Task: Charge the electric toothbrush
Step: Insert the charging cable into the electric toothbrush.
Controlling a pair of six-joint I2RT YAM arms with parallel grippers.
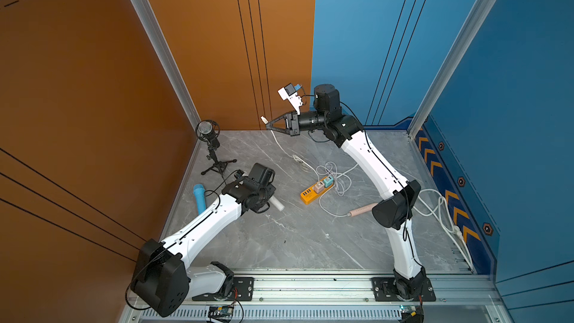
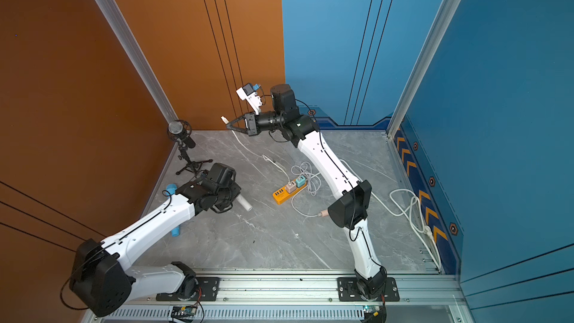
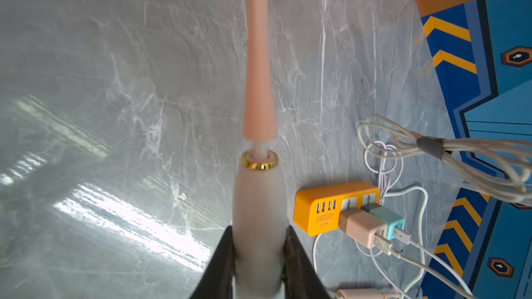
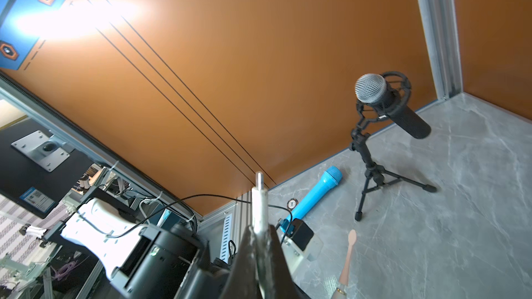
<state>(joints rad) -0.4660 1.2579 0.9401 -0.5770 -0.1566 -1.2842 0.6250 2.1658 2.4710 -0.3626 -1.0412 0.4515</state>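
The white-handled electric toothbrush [image 3: 256, 194], with a gold ring and a slim pink brush head, was held in the left gripper [image 3: 259, 230]. The black fingers [image 3: 224, 254] were pressed against both sides of the handle, so the toothbrush was pinched low on its body. The gold ring and the brush head were carried forward, well past the fingertips, over the grey marbled desk [image 3: 115, 110]. Whether the brush head was touching the desk could not be told.

The right gripper [image 1: 267, 125] was raised above the far part of the desk, near the back wall and well apart from the toothbrush. Its jaws were pressed together on the white connector [image 4: 258, 197] of a white charging cable [image 1: 280, 147], and the metal tip was pointed out past the fingertips. From there the cable was hung down to the desk and was led toward the orange rectangular power strip [image 1: 315, 191]. The strip was laid between the two arms, with a pink adapter [image 3: 361, 227] and a teal adapter [image 3: 387, 220] plugged into it.

A pink rod-shaped device [image 1: 362, 210] with a white lead in its end was laid just beside the right arm's elbow. A black microphone on a tripod [image 1: 207, 135] was stood in the far left corner. A blue cylindrical microphone [image 1: 199, 198] was laid along the left edge of the desk.
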